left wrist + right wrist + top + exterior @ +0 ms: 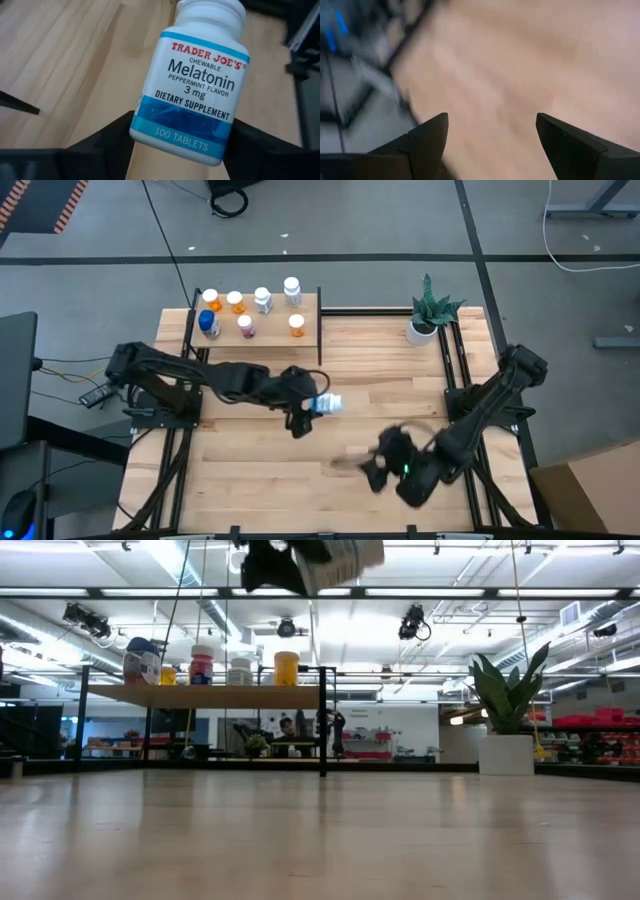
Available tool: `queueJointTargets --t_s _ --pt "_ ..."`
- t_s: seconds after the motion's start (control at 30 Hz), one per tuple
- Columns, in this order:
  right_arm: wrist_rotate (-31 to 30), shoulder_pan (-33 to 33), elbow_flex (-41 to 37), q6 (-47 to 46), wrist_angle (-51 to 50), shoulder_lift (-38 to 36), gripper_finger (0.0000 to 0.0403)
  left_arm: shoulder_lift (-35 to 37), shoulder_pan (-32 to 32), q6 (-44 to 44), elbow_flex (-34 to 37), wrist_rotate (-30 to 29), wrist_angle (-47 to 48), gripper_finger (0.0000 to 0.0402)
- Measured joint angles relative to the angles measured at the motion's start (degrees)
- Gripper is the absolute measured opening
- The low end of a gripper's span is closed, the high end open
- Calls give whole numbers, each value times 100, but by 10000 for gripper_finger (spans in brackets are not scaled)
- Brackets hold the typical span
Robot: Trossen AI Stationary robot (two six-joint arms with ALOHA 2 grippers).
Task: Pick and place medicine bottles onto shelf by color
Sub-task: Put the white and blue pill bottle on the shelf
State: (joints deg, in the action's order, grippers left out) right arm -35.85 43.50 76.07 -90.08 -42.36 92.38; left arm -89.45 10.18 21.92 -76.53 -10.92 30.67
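Fingers (pixel 107 140) of the left gripper (pixel 182 145) press against both sides of a white medicine bottle with a blue band (pixel 192 92), holding it near its base; the label reads "Trader Joe's Chewable Melatonin, 3 mg, 100 tablets". In the high view, this left gripper (pixel 308 412) sits over the middle of the plank tabletop (pixel 260 470), with the held bottle (pixel 329 404) lying sideways and projecting toward the right arm's side. In the low view, the gripper and its bottle (pixel 340 554) hang at the upper edge, well clear of the table surface.

Right gripper (pixel 492 135): its two dark fingers stand wide apart with nothing between them, only bare wood beneath. In the high view, it (pixel 385 468) is high over the near right part of the table, well apart from the left gripper.

Shelf (pixel 272 332): a light-wood board on a thin black frame, at the far left of the table. Seven bottles stand on it, caps up, all white but the blue bottle's blue one: an orange bottle (pixel 211 300), a second orange bottle (pixel 235 302), a clear bottle (pixel 262 300) and a white bottle (pixel 292 290) in the far row; a wider blue bottle (pixel 208 323), a pink bottle (pixel 245 326) and a third orange bottle (pixel 297 325) in the near row. The low view shows the shelf (pixel 200 696) raised above the tabletop, with bottles upright on it.

Potted plant (pixel 428 315): a white pot with spiky green leaves, at the far right of the table, well apart from the shelf.
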Motion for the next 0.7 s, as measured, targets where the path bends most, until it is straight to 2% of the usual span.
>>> queueJointTargets --t_s 0.13,0.17,0.23,0.33,0.47,0.53,0.7 --pt "-1554 -413 1 226 72 -623 310 309 28 183 0 -113 4 246" --pt "-1834 -526 4 230 79 -776 310 360 41 217 0 -167 0 247" --pt "-1976 -820 5 244 75 -1046 310 428 81 297 0 -308 -60 253" --pt "-1263 -1377 7 356 213 -1255 306 480 167 294 2 -511 -229 257" --pt "438 -2150 4 1052 1273 -1277 301 480 272 191 -2 -712 -277 251" --pt "1090 -2430 7 1406 1647 -1279 301 480 297 192 -2 -791 -252 250" --pt "1328 -2708 4 1498 1706 -1301 299 480 291 281 -2 -942 -242 256"
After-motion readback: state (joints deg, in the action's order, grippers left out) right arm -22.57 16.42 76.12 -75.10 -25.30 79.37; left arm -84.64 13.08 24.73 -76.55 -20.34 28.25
